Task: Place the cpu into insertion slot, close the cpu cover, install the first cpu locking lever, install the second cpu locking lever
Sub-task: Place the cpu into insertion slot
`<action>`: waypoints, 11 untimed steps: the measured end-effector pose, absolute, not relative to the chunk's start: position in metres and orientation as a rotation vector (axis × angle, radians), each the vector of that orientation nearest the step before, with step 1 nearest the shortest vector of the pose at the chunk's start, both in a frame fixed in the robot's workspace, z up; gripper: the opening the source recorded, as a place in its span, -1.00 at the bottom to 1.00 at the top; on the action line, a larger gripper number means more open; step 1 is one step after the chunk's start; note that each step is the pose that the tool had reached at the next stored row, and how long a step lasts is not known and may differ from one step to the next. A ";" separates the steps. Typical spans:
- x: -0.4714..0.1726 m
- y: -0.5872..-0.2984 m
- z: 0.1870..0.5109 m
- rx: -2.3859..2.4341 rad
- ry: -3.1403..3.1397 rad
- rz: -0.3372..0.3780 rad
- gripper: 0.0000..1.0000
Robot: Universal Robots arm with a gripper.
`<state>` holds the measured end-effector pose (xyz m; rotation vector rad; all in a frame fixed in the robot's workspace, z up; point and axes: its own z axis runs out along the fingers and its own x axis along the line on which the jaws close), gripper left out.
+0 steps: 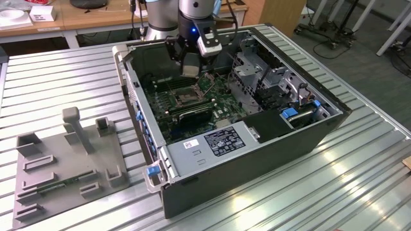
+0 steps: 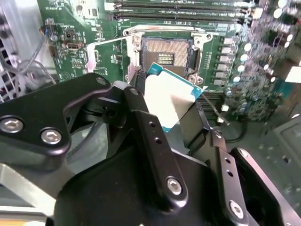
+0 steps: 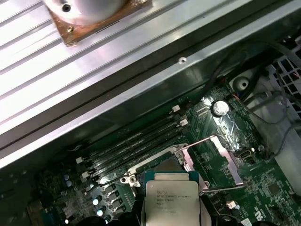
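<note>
Cpu (image 2: pixel 171 101) is what I have pinched in the gripper (image 2: pixel 167 106). One black finger (image 2: pixel 141 117) presses on each side of the chip, with its silver top facing the first wrist view. It hangs above the slot (image 2: pixel 167 56) and is not seated. The slot lies open, with its contact field bare.

Sweeping the exterior view from its left, I see a grey tray (image 1: pixel 64 159) of fixtures on the ribbed table (image 1: pixel 359 183), well apart from the slot. Next comes the open case (image 1: pixel 257 144), where the slot sits on the green board (image 1: pixel 222 113). The gripper is over the slot, just beyond it. In the first wrist view the cover (image 3: pixel 230 160) stands swung back, right beside the slot. The long memory slots (image 3: pixel 136 143) run along the slot's other side. Further to the exterior view's right of the slot I see the metal drive cage (image 1: pixel 270 84).
</note>
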<state>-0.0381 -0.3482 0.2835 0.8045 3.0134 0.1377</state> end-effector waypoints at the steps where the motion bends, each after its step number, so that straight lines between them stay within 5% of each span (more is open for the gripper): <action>1: -0.038 -0.348 0.283 0.831 3.005 0.137 0.08; 11: -0.040 -0.348 0.283 0.873 2.992 0.137 0.08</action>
